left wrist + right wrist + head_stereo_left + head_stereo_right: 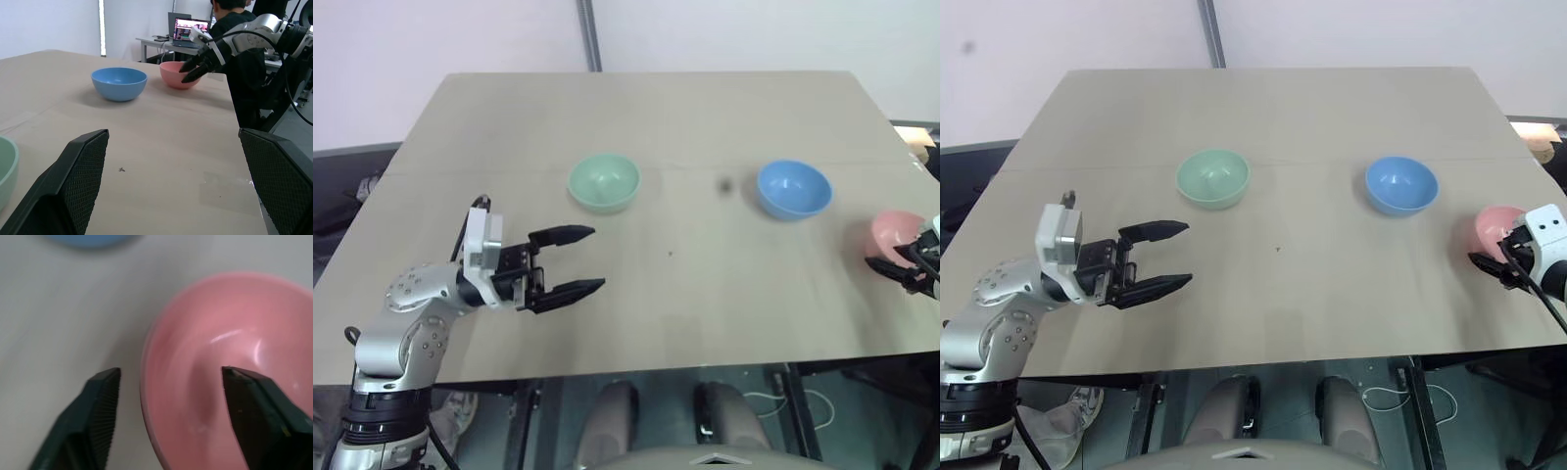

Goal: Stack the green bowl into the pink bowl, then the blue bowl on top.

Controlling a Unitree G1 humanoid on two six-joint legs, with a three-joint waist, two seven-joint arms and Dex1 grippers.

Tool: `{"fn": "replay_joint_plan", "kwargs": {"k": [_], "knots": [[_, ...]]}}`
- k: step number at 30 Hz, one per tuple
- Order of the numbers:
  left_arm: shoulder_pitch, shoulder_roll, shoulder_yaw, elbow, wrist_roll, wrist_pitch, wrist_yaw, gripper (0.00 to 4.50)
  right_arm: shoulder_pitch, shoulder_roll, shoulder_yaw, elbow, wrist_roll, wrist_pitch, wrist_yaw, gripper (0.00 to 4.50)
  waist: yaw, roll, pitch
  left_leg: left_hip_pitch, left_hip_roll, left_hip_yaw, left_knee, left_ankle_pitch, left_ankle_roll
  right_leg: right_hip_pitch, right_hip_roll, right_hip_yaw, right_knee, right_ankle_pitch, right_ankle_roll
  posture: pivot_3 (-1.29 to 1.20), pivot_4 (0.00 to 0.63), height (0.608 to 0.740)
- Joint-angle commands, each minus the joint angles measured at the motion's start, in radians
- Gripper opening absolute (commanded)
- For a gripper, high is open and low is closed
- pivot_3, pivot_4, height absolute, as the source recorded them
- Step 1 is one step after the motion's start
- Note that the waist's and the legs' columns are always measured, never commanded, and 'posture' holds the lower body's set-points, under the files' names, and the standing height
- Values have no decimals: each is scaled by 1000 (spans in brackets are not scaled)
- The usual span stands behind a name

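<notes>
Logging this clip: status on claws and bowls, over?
Left claw open, empty. Right claw open, straddling pink bowl rim, no grip yet. Green bowl and blue bowl untouched on table, nothing stacked. Path unobstructed.

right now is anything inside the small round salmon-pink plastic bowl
One black finger of the right gripper reaches inside the salmon-pink plastic bowl, the other stays outside its rim. That finger covers part of the inside.

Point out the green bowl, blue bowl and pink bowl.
green bowl [604, 180], left eye view, inner bottom.
blue bowl [793, 186], left eye view, inside of the bowl.
pink bowl [172, 73], left wrist view, outer wall.
</notes>
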Motion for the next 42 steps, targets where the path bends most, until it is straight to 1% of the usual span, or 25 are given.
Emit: {"fn": "replay_joint_plan", "kwargs": {"k": [1, 2, 4, 5, 8, 9, 11, 13, 14, 16, 18, 20, 22, 25, 29, 31, 35, 38, 40, 41, 42], "knots": [[11, -5, 21, -50, -11, -16, 22, 4500, -35, -18, 16, 14, -30, -33, 13, 1512, -1, 0, 0, 0, 0, 0, 0, 0, 0, 0, 0, 0, 0, 0, 1, 0, 150, 740], [14, -6, 21, -52, -12, -16, 25, 4500, -38, -17, 27, 19, -40, -41, 14, 1076, -3, 0, 0, 0, 0, 0, 0, 0, 0, 0, 0, 0, 0, 0, 2, 0, 150, 740], [20, -7, 22, -54, -12, -17, 29, 4500, -44, -12, 46, 28, -61, -62, 10, 59, -3, 0, 0, 1, 0, 0, 0, 0, 0, 0, 0, 1, 0, 0, 3, 0, 150, 740], [22, -6, 22, -53, -9, -19, 31, 4500, -44, -11, 58, 24, -73, -79, 11, 17, -3, 0, 0, 1, 0, 0, 0, 0, 0, 0, 0, 1, 0, 0, 3, 0, 150, 740], [37, -6, 23, -43, 15, -30, 47, 4500, 16, -12, 58, -75, -74, -180, 72, 17, -2, 0, 0, 0, 0, 0, 1, 0, 0, 0, 0, 1, 0, 1, 5, 0, 150, 740], [48, -5, 28, -29, 23, -36, 48, 4500, 60, -16, 42, -165, -38, -181, 117, 17, -1, 0, 0, 1, 0, 0, 1, 0, 0, 0, 0, 1, 0, 1, 5, 0, 150, 740], [87, 8, 46, 5, 52, -64, 33, 4500, 169, -27, 2, -432, 82, -92, 187, 17, 0, 1, 0, 0, 0, 0, 0, 0, 0, 0, 0, 0, 0, 2, 6, 0, 150, 740], [115, 15, 68, 42, 61, -81, 22, 4500, 229, -21, -7, -650, 181, 8, 178, 17, -6, 2, 0, 0, 1, -1, -1, 0, 0, -1, 1, 0, 1, 1, 7, 0, 150, 740], [121, 17, 74, 57, 62, -88, 17, 4500, 239, -12, 2, -716, 194, 31, 155, 17, -6, 2, 0, 1, 3, -1, -1, 0, 0, -1, 3, 0, 1, 1, 7, 0, 150, 740], [116, 14, 74, 86, 68, -101, 14, 4500, 217, 0, 88, -794, 161, 41, 102, 17, -5, 1, 0, 1, 4, -1, 0, 0, 0, 0, 3, 0, 1, 0, 7, 0, 150, 740], [103, 10, 50, 118, 101, -123, 18, 4500, 150, 36, 241, -809, 50, 0, 33, 17, -5, -1, 0, 1, 4, -1, 2, 0, 0, 0, 3, 0, 1, -1, 5, 0, 150, 740], [83, 2, 31, 145, 133, -143, 34, 4500, 77, 78, 359, -785, -27, -23, -11, 17, -5, -2, 0, 2, 5, 0, 5, 0, 0, 0, 2, 0, 1, -1, 4, 0, 150, 740], [61, -2, 18, 165, 150, -149, 43, 4500, 2, 135, 454, -732, -83, -48, -34, 17, 2, -2, 1, 1, 5, -1, 6, 0, 0, -1, 0, 1, 1, -1, 3, 0, 150, 740], [29, 1, 21, 185, 155, -142, 54, 4500, -120, 208, 604, -639, -178, -104, -35, 17, 0, -4, 1, -1, 1, 0, 6, 0, 0, -1, -1, 1, 1, 3, 1, 0, 150, 740], [41, -2, 30, 169, 150, -133, 64, 4500, -225, 274, 676, -577, -202, -136, 0, 17, -6, -3, 1, -2, 1, 0, 4, 0, 0, -2, 0, 0, 1, 3, 1, 0, 150, 740], [44, -1, 34, 153, 143, -122, 74, 4500, -264, 306, 698, -566, -200, -142, 18, 17, -9, -3, 1, -2, 1, -1, 2, 0, 0, -3, 1, 0, 1, 4, 4, 0, 150, 740], [38, -3, 37, 130, 134, -100, 103, 4500, -295, 320, 725, -543, -203, -152, 68, 17, -5, -4, 1, -4, 1, -2, 2, 0, 0, -3, 0, -1, 0, 4, 4, 0, 150, 740], [31, -8, 29, 102, 139, -79, 135, 4500, -303, 318, 722, -524, -201, -149, 97, 1306, -4, -4, 1, -4, 1, -1, 4, 0, 0, -2, 0, -1, 0, 4, 2, 0, 150, 740], [22, -9, 17, 77, 154, -67, 167, 4500, -301, 310, 703, -540, -211, -140, 91, 2245, -4, -4, 1, -3, 1, -1, 4, 0, 0, -2, 0, -1, 1, 4, 2, 0, 150, 740], [17, -9, 13, 68, 166, -68, 183, 4500, -299, 298, 691, -557, -207, -126, 96, 2526, -4, -4, 1, -3, 1, -1, 4, 0, 0, -2, 0, -1, 1, 4, 2, 0, 150, 740], [9, -8, 6, 63, 184, -71, 201, 4500, -292, 281, 672, -581, -196, -108, 104, 2978, -2, -3, 1, -2, 1, -1, 4, 0, 0, -2, 0, -1, 2, 3, 2, 0, 150, 740]]}}
